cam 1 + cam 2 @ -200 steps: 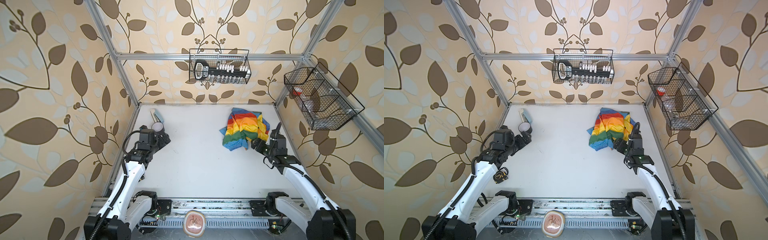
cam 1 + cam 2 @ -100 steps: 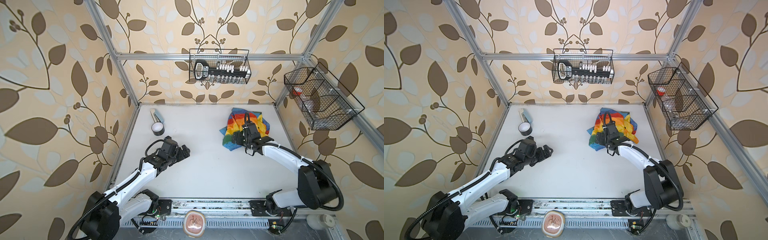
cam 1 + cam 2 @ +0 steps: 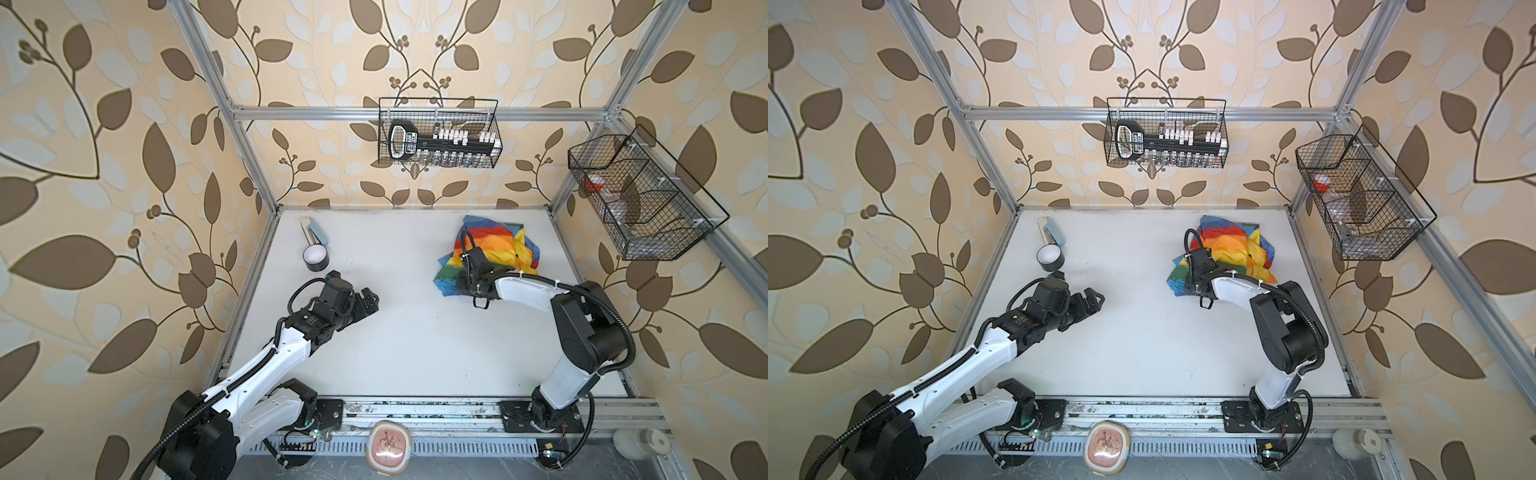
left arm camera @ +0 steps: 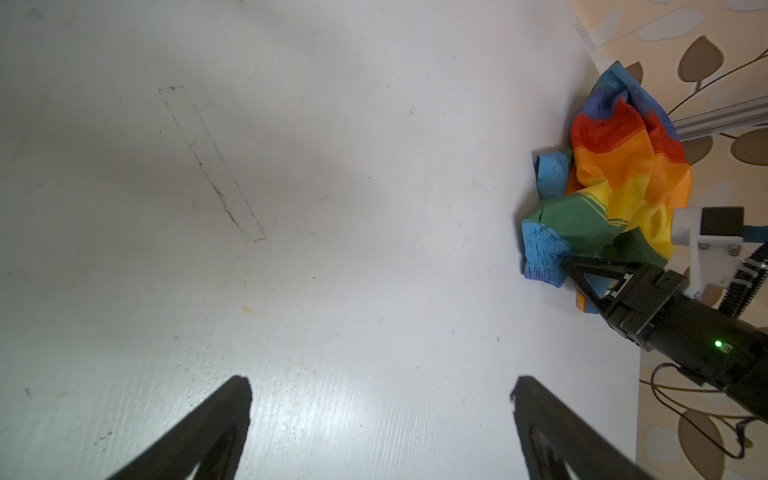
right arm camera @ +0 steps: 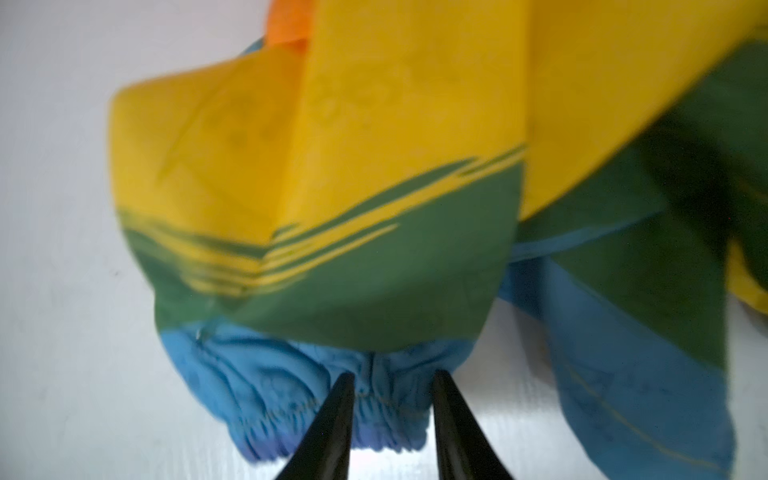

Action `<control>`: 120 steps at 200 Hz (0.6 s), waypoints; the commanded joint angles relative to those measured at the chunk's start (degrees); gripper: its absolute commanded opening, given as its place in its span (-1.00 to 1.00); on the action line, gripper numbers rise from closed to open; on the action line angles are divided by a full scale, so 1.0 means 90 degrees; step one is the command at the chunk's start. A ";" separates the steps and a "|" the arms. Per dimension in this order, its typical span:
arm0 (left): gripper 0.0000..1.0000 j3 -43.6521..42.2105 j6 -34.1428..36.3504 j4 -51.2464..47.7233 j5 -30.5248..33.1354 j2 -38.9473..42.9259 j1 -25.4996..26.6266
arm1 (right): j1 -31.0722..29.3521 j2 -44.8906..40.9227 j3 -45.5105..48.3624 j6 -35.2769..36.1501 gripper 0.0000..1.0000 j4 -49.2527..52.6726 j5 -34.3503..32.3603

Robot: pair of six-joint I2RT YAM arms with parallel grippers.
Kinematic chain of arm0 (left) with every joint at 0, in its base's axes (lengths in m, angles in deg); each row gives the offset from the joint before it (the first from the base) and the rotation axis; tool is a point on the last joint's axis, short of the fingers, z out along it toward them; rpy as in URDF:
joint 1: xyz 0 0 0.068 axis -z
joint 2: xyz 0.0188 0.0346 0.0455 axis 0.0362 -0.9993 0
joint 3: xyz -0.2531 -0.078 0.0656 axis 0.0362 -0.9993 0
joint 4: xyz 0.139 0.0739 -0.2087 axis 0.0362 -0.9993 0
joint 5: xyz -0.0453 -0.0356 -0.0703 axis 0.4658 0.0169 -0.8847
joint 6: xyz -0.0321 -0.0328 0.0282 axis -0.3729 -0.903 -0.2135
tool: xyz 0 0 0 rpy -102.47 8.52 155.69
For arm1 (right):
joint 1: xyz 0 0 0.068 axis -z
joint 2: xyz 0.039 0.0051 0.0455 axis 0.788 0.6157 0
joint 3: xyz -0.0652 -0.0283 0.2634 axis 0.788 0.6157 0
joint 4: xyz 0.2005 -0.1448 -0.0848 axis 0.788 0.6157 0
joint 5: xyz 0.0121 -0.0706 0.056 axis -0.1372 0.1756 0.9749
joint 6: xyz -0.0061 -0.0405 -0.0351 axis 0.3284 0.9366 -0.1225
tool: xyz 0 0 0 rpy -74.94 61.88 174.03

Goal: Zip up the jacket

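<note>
The jacket lies crumpled at the back right of the white table, in red, orange, yellow, green and blue bands. My right gripper sits at its near left corner, its fingers narrowed on the gathered blue elastic cuff. In the left wrist view the jacket and one black finger of the right gripper show against that cuff. My left gripper hovers open over bare table left of centre, holding nothing. The zipper is hidden in the folds.
A black tape roll and a small blue and white object lie at the back left. A wire basket hangs on the back wall and another on the right wall. Aluminium frame posts edge the table.
My right arm swung in from the right edge to the jacket's near corner and its jaws closed on the blue cuff. My left arm moved from the tape roll toward the table's middle, still open.
</note>
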 commanded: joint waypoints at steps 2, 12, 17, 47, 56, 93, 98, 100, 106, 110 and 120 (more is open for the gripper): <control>0.98 0.0165 0.0089 -0.0173 0.0285 0.0113 -0.0012 | -0.0340 0.0039 -0.0264 -0.0065 -0.73 -0.0078 0.0232; 0.98 0.0193 0.0114 -0.0210 0.0284 0.0078 -0.0054 | -0.0488 0.0028 -0.0303 -0.0088 -0.84 -0.0078 0.0311; 0.98 0.0207 0.0122 -0.0219 0.0258 0.0057 -0.0087 | -0.0575 0.0019 -0.0325 -0.0098 -0.88 -0.0079 0.0346; 0.98 0.0275 0.0193 -0.0277 0.0100 -0.0025 -0.0299 | -0.1096 -0.0069 -0.0487 -0.0219 -1.00 -0.0039 0.0518; 0.98 0.0282 0.0213 -0.0304 0.0095 -0.0025 -0.0354 | -0.1268 -0.0098 -0.0563 -0.0255 -1.00 -0.0034 0.0575; 0.98 0.0302 0.0278 -0.0465 0.0002 0.0022 -0.0671 | -0.2108 -0.0119 -0.1093 -0.0358 -1.00 0.0104 0.0772; 0.98 0.0302 0.0284 -0.0484 -0.0039 0.0029 -0.0730 | -0.2207 -0.0121 -0.1171 -0.0358 -1.00 0.0125 0.0796; 0.98 0.0302 0.0292 -0.0484 -0.0059 0.0033 -0.0765 | -0.2258 -0.0119 -0.1203 -0.0361 -1.00 0.0131 0.0812; 0.98 0.0305 0.0296 -0.0504 -0.0129 0.0051 -0.0851 | -0.2384 -0.0132 -0.1301 -0.0371 -1.00 0.0162 0.0849; 0.98 0.0294 0.0303 -0.0516 -0.0171 0.0070 -0.0910 | -0.2449 -0.0137 -0.1351 -0.0377 -1.00 0.0166 0.0871; 0.98 0.0283 0.0320 -0.0550 -0.0271 0.0115 -0.1073 | -0.2610 -0.0162 -0.1487 -0.0366 -1.00 0.0201 0.0922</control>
